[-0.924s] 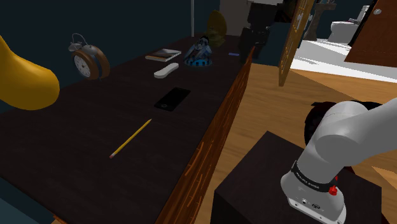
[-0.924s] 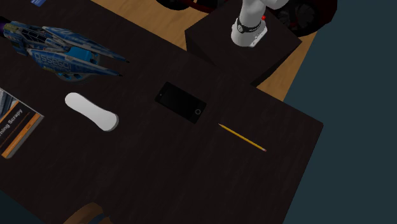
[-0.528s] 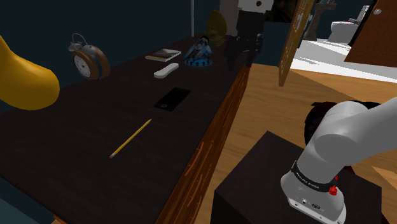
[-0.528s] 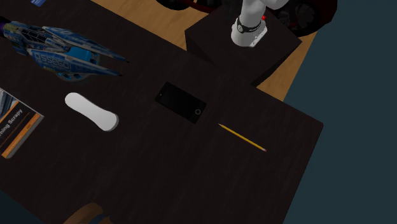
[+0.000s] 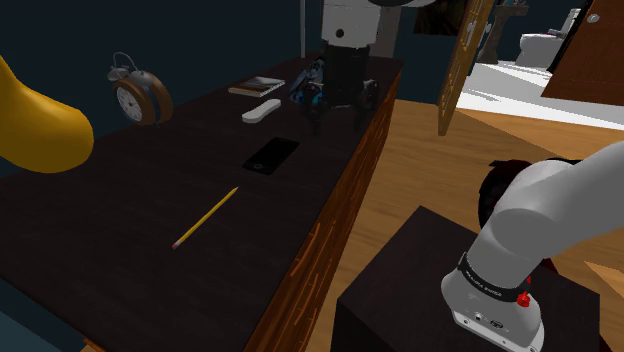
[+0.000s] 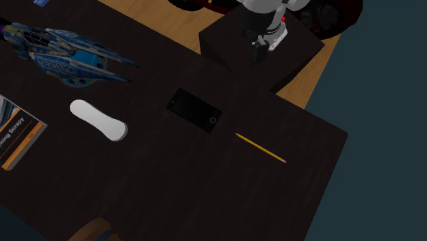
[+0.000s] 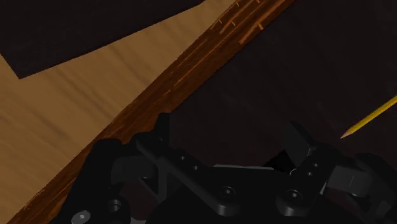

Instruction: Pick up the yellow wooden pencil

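Since a moment ago the arm (image 5: pixel 540 210) has swung toward the shoulder view's left. Its pincer (image 5: pixel 340 106) now hangs high above the counter (image 5: pixel 100 260), close to the counter's long edge, where before it was farther to the right. Nothing on the counter has changed place. The two fingers stand apart and there is nothing between them.

The pencil (image 5: pixel 205 217) is yellow and lies flat on the dark counter, toward its near end, well apart from the pincer. In the wrist view its tip comes in beside one finger. I judge the task is only at its beginning: the approach is going on, while the descent, the closing and the lifting are all left.

A black phone (image 5: pixel 271 155) lies near one end of the pencil, not touching it. Farther off are a white oblong thing (image 5: pixel 262 110), a blue toy ship (image 6: pixel 61 55), a book (image 5: pixel 256 87), an alarm clock (image 5: pixel 140 100) and a big yellow shape (image 5: pixel 35 125). Nothing blocks the way. Only the phone is close enough to need some care.
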Action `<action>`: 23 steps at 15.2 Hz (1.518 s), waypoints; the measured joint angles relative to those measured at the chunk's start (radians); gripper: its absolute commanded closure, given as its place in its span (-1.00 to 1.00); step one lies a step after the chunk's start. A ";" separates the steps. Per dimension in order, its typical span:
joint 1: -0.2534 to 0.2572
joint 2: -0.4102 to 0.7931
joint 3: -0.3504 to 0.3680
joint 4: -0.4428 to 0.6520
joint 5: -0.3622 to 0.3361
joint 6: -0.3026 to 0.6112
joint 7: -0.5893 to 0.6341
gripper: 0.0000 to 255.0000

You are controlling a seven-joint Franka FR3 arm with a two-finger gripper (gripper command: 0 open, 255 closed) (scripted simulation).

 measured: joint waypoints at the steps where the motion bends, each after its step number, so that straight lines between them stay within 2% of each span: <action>1: -0.009 0.027 0.030 0.015 0.008 0.012 0.057 -1.00; 5: -0.052 0.146 0.145 0.085 0.019 0.063 0.283 -1.00; 8: -0.087 0.261 0.232 0.155 0.000 0.104 0.462 -1.00; 12: -0.129 0.447 0.333 0.268 -0.077 0.152 0.710 -1.00; 14: -0.134 0.570 0.378 0.347 -0.149 0.171 0.850 -1.00; 18: -0.093 0.784 0.393 0.485 -0.286 0.187 1.103 -1.00; 20: -0.075 0.828 0.386 0.515 -0.313 0.188 1.154 -1.00; 23: -0.068 0.844 0.383 0.498 -0.324 0.218 1.173 -1.00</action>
